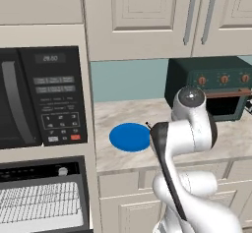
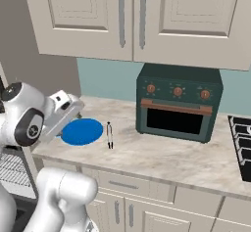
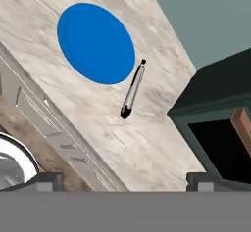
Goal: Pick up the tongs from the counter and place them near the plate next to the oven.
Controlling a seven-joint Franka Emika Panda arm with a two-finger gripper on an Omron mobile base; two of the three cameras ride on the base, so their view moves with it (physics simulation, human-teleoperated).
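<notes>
The thin, dark, stick-like tongs (image 3: 133,89) with a paler grey shaft are lying flat on the marbled beige stone table (image 3: 147,143), untouched, ahead of the pincer (image 3: 122,182) and well apart from it in the hand view. Nothing is sitting between the pincer's two small dark fingertips (image 3: 49,181), which are standing wide apart at the bottom of that view, one at each side. The tongs (image 2: 110,135) are resting just beside the flat, round, bright blue plate (image 3: 95,43), one end nearly reaching its rim without clearly touching it; seen from the right base camera, they are lying between the plate (image 2: 82,131) and the dark green countertop oven (image 2: 179,102) with its three orange knobs and copper-coloured handle. In the left base view only a short dark tip of the tongs (image 1: 148,125) is peeking out beside the plate (image 1: 129,137), the rest hiding behind the white arm. The oven (image 3: 220,113) is lying to the right of the pincer's line of sight in the hand view, its dark opening facing out over the table. Beyond the table, a pale teal wall (image 2: 105,79) is running under cream panelled upper cabinets (image 2: 132,15) with long grey handles. Further off, in the left base view, a black microwave (image 1: 42,97) with a keypad is sitting in a tall cabinet.
</notes>
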